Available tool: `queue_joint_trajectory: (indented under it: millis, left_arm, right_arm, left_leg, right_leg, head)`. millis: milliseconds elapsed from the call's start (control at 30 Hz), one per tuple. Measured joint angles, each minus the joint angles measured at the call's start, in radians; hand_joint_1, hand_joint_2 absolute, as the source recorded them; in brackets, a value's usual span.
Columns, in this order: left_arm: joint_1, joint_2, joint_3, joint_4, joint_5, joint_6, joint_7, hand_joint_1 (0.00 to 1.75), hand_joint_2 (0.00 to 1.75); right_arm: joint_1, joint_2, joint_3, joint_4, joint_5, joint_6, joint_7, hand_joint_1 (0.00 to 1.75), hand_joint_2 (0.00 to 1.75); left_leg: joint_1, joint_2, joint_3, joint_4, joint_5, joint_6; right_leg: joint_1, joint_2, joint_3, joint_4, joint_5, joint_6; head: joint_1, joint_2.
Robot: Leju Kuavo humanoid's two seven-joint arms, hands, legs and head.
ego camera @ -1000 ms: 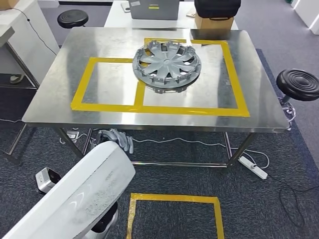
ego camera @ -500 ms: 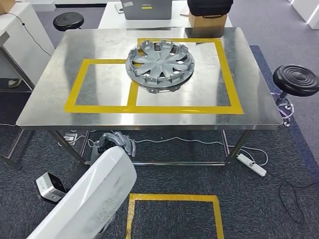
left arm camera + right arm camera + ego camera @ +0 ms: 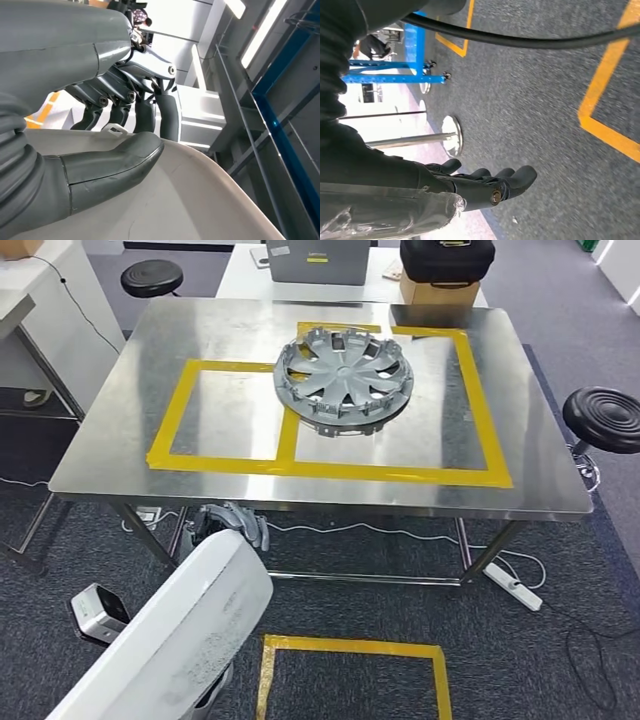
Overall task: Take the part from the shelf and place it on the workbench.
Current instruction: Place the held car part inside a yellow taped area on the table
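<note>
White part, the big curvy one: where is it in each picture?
Head view: the white part fills the lower left corner, in front of the workbench.
Left wrist view: white part across the lower half, under the thumb.
Right wrist view: looks at carpet beside the right hand, not at the part.
Shared landmark: the left hand gripping the part's edge, seen close in the left wrist view.
</note>
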Motion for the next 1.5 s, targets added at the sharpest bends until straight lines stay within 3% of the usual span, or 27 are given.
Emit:
queue_joint_trajectory:
  millis: [67,200,233,333,367,400,467,533,600,700,767,833,867,900,933,1000,1067,1167,1233,1367,1400,1433,1500]
  left_arm:
    - [0.000,0.000,0.000,0.001,0.008,0.000,0.000,1.55,1.75]
    - [0.000,0.001,0.000,0.003,0.037,0.000,0.000,1.55,1.75]
    - [0.000,0.001,0.000,0.004,0.041,0.000,0.000,1.55,1.75]
    - [0.000,0.003,0.000,0.005,0.048,0.000,0.000,1.55,1.75]
    - [0.000,0.003,0.001,0.006,0.048,0.000,0.000,1.55,1.75]
    - [0.001,0.003,0.001,0.007,0.048,0.000,0.000,1.55,1.75]
    - [0.001,0.003,0.001,0.008,0.048,0.000,0.000,1.55,1.75]
    - [0.001,0.002,0.001,0.008,0.046,-0.003,0.000,1.55,1.75]
    - [0.002,0.002,0.002,0.006,0.037,-0.014,0.000,1.55,1.75]
    - [0.007,0.000,0.006,-0.001,0.012,-0.037,-0.001,1.55,1.75]
    - [0.008,-0.002,0.009,-0.005,0.002,-0.045,-0.001,1.55,1.75]
    - [0.009,-0.002,0.010,-0.006,0.000,-0.048,-0.001,1.55,1.75]
    - [0.009,-0.002,0.011,-0.006,0.000,-0.049,-0.001,1.55,1.75]
    - [0.009,-0.002,0.011,-0.006,0.000,-0.049,-0.001,1.55,1.75]
    - [0.009,-0.002,0.012,-0.006,0.001,-0.050,-0.001,1.55,1.75]
    - [0.009,-0.002,0.012,-0.006,0.002,-0.051,-0.002,1.55,1.75]
    - [0.010,-0.001,0.013,-0.006,0.007,-0.051,-0.001,1.55,1.75]
    - [0.010,-0.001,0.011,-0.005,0.024,-0.051,-0.001,1.55,1.75]
    - [0.009,-0.001,0.010,-0.005,0.038,-0.049,-0.001,1.55,1.75]
    - [0.009,0.000,0.010,-0.001,0.058,-0.047,-0.002,1.55,1.75]
    - [0.009,0.000,0.010,0.000,0.062,-0.046,-0.001,1.55,1.75]
    - [0.009,0.000,0.010,0.001,0.064,-0.046,-0.001,1.55,1.75]
    - [0.009,0.000,0.010,0.002,0.067,-0.045,-0.001,1.55,1.75]
  right_arm:
    - [-0.001,0.000,0.000,0.000,-0.001,0.000,0.000,0.00,1.75]
    - [-0.001,0.000,0.000,0.000,-0.001,0.000,-0.001,0.00,1.75]
    - [-0.002,0.000,0.000,0.000,0.000,0.000,-0.001,0.00,1.75]
    - [-0.003,0.000,0.000,0.000,0.001,0.000,-0.003,0.00,1.75]
    - [-0.003,0.000,0.000,0.000,0.001,0.000,-0.003,0.00,1.75]
    - [-0.003,0.000,0.000,0.000,0.001,0.000,-0.003,0.00,1.75]
    - [-0.003,0.000,0.000,0.000,0.001,0.000,-0.004,0.00,1.75]
    - [-0.003,0.000,0.000,0.000,0.002,0.001,-0.004,0.00,1.75]
    - [-0.003,0.000,0.000,0.000,0.003,0.002,-0.006,0.00,1.75]
    - [-0.001,0.000,0.000,0.000,0.006,0.004,-0.008,0.00,1.75]
    - [-0.002,0.000,0.000,0.000,0.006,0.005,-0.010,0.00,1.75]
    - [0.001,0.000,0.000,0.000,0.006,0.005,-0.011,0.00,1.75]
    - [0.003,0.000,0.000,0.000,0.006,0.005,-0.011,0.00,1.75]
    - [0.004,0.000,0.000,0.000,0.006,0.005,-0.011,0.00,1.75]
    - [0.004,0.000,0.000,0.000,0.006,0.005,-0.012,0.00,1.75]
    - [0.005,0.000,0.000,0.000,0.006,0.005,-0.012,0.00,1.75]
    - [0.005,0.000,0.000,0.001,0.005,0.005,-0.012,0.00,1.75]
    - [0.002,0.000,0.000,0.001,0.003,0.005,-0.013,0.00,1.75]
    - [0.000,0.000,0.000,0.001,0.002,0.004,-0.013,0.00,1.75]
    - [-0.002,0.000,0.000,0.001,0.001,0.004,-0.013,0.00,1.75]
    - [-0.002,0.000,0.000,0.001,0.000,0.004,-0.013,0.00,1.75]
    - [-0.001,0.000,0.000,0.001,0.000,0.004,-0.013,0.00,1.75]
    - [-0.001,0.000,0.000,0.001,-0.001,0.004,-0.013,0.00,1.75]
  left_leg:
    - [-0.002,0.000,0.004,0.002,-0.007,-0.010]
    - [-0.003,0.001,-0.004,0.032,-0.026,-0.031]
    - [-0.002,0.002,-0.024,0.070,-0.048,-0.037]
    - [0.002,0.002,-0.125,0.244,-0.127,-0.048]
    - [0.002,0.002,-0.145,0.271,-0.129,-0.049]
    - [0.003,0.003,-0.148,0.263,-0.111,-0.050]
    - [0.003,0.004,-0.106,0.156,-0.032,-0.048]
    - [0.002,0.006,-0.061,0.042,0.012,-0.041]
    - [0.001,0.005,-0.051,0.002,0.007,-0.027]
    - [0.002,-0.001,-0.034,-0.002,0.002,-0.001]
    - [0.002,0.001,-0.017,-0.002,-0.002,0.011]
    - [0.002,0.004,-0.003,0.000,-0.006,0.013]
    - [0.002,0.003,0.005,0.000,-0.009,0.012]
    - [0.002,0.002,0.013,0.001,-0.014,0.010]
    - [0.004,0.000,0.023,0.001,-0.022,0.007]
    - [0.005,-0.003,0.045,0.003,-0.043,-0.004]
    - [0.004,-0.004,0.056,0.007,-0.062,-0.017]
    - [0.005,-0.004,0.055,0.016,-0.066,-0.033]
    - [0.006,-0.001,0.024,0.072,-0.066,-0.043]
    - [0.007,0.002,-0.135,0.292,-0.154,-0.056]
    - [0.007,0.002,-0.160,0.308,-0.153,-0.056]
    - [0.007,0.002,-0.166,0.291,-0.127,-0.053]
    - [0.006,0.003,-0.134,0.184,-0.035,-0.045]
  right_leg:
    - [0.004,0.001,0.022,-0.055,0.019,-0.012]
    - [0.001,0.003,0.034,-0.058,0.024,-0.034]
    - [-0.002,0.004,0.038,-0.059,0.023,-0.038]
    - [-0.002,0.002,0.039,-0.059,0.019,-0.044]
    - [-0.002,0.001,0.039,-0.059,0.018,-0.044]
    - [-0.002,0.001,0.039,-0.059,0.018,-0.044]
    - [-0.003,0.002,0.042,-0.059,0.017,-0.042]
    - [-0.001,0.004,0.042,-0.057,0.017,-0.033]
    - [0.001,0.003,0.040,-0.054,0.017,-0.018]
    - [-0.002,0.001,0.034,-0.023,0.008,-0.001]
    - [-0.002,0.001,-0.011,0.065,-0.035,0.000]
    - [-0.003,0.002,-0.082,0.192,-0.082,0.004]
    - [-0.004,0.002,-0.107,0.227,-0.090,0.007]
    - [-0.005,0.002,-0.116,0.229,-0.084,0.010]
    - [-0.006,0.001,-0.107,0.192,-0.061,0.012]
    - [-0.010,0.001,-0.064,0.063,0.011,0.016]
    - [-0.010,0.004,-0.034,-0.019,0.051,0.003]
    - [-0.005,0.010,-0.025,-0.025,0.047,-0.024]
    - [-0.008,0.010,-0.014,-0.030,0.038,-0.035]
    - [-0.009,0.008,0.003,-0.034,0.021,-0.046]
    - [-0.008,0.009,0.007,-0.034,0.017,-0.046]
    - [-0.008,0.010,0.012,-0.034,0.013,-0.046]
    - [-0.007,0.013,0.023,-0.035,0.007,-0.043]
  head:
    - [0.000,0.000]
    - [-0.003,0.000]
    - [-0.005,0.000]
    - [-0.010,0.000]
    - [-0.010,0.000]
    - [-0.010,0.000]
    - [-0.010,0.000]
    - [-0.010,0.000]
    - [-0.011,0.000]
    - [-0.008,0.000]
    - [-0.006,0.000]
    - [-0.004,0.000]
    - [-0.003,0.000]
    - [-0.003,0.000]
    - [-0.002,0.000]
    - [0.000,0.000]
    - [0.002,0.000]
    - [0.000,0.000]
    - [-0.002,0.000]
    - [-0.004,0.000]
    - [-0.004,0.000]
    - [-0.004,0.000]
    - [-0.004,0.000]
